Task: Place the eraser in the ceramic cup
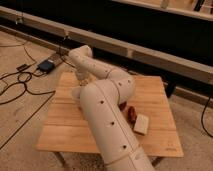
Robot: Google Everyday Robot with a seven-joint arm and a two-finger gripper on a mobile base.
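Note:
My white arm crosses the wooden table [160, 92] from the front to its far left part. The gripper [82, 76] hangs below the wrist, low over the table's far left area. The ceramic cup is hidden, probably behind the arm. I cannot pick out the small eraser. A reddish-brown oblong lump [131, 113] lies right of the arm, beside a pale beige flat block [141, 123].
A dark patch [122, 106] shows at the arm's edge next to the lump. A long dark bench or rail [150, 52] runs behind the table. Black cables [15, 85] and a blue box [46, 65] lie on the floor to the left.

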